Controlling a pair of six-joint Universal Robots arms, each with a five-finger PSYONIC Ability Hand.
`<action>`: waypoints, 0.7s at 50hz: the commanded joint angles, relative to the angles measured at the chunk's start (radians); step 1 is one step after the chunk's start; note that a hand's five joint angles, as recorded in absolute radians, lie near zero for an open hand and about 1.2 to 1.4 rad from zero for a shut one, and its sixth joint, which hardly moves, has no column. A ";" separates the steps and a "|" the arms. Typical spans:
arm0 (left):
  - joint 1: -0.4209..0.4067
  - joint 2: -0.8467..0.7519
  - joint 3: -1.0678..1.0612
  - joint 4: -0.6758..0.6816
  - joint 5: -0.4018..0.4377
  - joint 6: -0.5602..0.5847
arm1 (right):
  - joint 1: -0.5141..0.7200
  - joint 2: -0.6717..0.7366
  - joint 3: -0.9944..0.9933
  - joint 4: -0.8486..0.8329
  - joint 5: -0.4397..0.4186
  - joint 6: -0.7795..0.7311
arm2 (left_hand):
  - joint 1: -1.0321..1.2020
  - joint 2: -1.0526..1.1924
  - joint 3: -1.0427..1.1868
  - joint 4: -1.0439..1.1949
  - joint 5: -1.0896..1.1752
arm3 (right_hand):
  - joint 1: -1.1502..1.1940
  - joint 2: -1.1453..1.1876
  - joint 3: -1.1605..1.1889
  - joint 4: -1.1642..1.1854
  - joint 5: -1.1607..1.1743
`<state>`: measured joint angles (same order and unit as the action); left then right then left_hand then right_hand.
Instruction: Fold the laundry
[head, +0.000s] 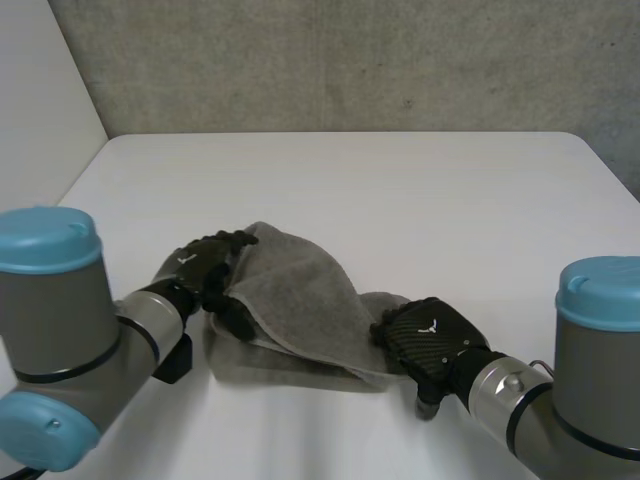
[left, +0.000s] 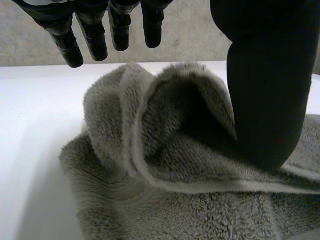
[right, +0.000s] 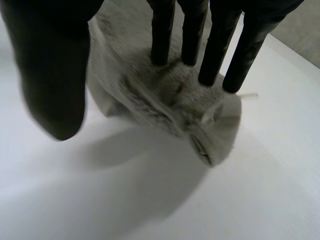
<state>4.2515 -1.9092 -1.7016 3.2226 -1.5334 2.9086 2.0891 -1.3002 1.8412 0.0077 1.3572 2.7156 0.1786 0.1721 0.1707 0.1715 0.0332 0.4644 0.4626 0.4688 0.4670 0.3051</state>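
Observation:
A grey towel lies loosely folded near the front middle of the white table. My left hand is at the towel's left edge. In the left wrist view its fingers are straight and clear of the towel, while the thumb rests on a raised fold. My right hand is at the towel's right corner. In the right wrist view its straight fingers reach down to the bunched corner of the towel, and its thumb stands apart from the cloth.
A grey wall stands behind the table's far edge. Bare table top stretches beyond the towel to the back and to both sides.

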 joint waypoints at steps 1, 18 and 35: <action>-0.035 -0.057 0.028 0.057 -0.062 0.001 | -0.008 0.055 -0.005 -0.110 0.049 0.010 | 0.009 0.015 0.016 0.016 -0.021 | 0.299 0.301 0.294 0.296 0.283; -0.036 -0.119 0.065 0.201 -0.139 0.006 | -0.121 -0.261 0.026 -0.193 -0.003 0.184 | 0.064 0.071 0.072 0.071 0.035 | 0.932 0.934 0.928 0.929 0.917; -0.035 -0.122 0.073 0.207 -0.172 0.015 | -0.256 -0.522 -0.115 -0.078 -0.069 0.213 | 0.260 0.267 0.268 0.268 0.231 | 0.932 0.934 0.928 0.929 0.917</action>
<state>4.2162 -2.0571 -1.6241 3.4385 -1.7096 2.9212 1.8605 -1.8163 1.7943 -0.1295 1.3066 2.9281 0.2804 0.2796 0.2796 0.2756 0.1049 1.3325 1.3304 1.3399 1.3384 1.1707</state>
